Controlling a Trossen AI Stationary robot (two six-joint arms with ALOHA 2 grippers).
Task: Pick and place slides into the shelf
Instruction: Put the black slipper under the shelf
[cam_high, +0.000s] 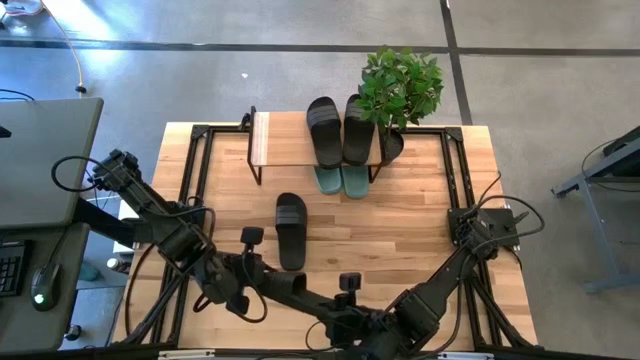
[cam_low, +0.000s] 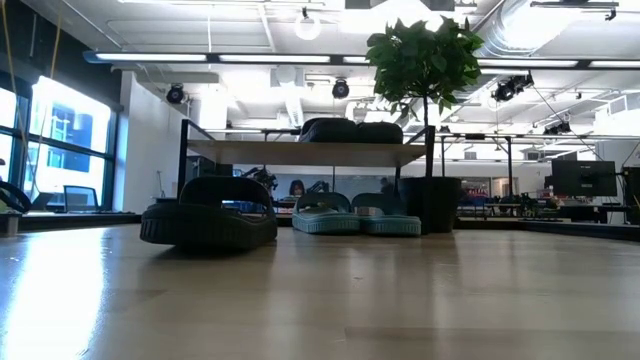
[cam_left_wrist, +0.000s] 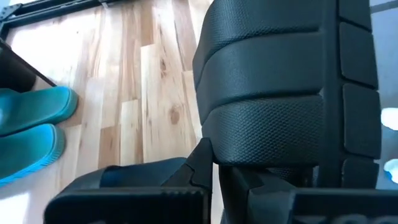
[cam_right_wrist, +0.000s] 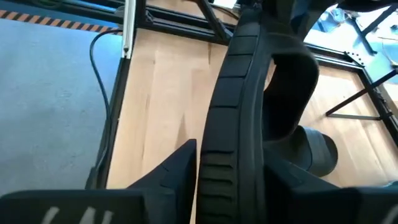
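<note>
Black rubber slide caught between two grippers, low centre of the overhead frame

We see the left gripper (cam_left_wrist: 205, 186) clamped on a black slide (cam_left_wrist: 267, 81); the right gripper (cam_right_wrist: 227, 180) straddles its sole edge (cam_right_wrist: 233, 106), fingers apart. We judge it light, bendy and grippy, best pinched at the sole rim or strap. One slide (cam_high: 291, 229) lies mid-table; others sit on and under the shelf (cam_high: 285, 140).

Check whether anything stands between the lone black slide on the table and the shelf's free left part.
Nothing visible does. The black slide lies on bare tabletop before the shelf; the black pair on it and the plant stand farther right.
</note>
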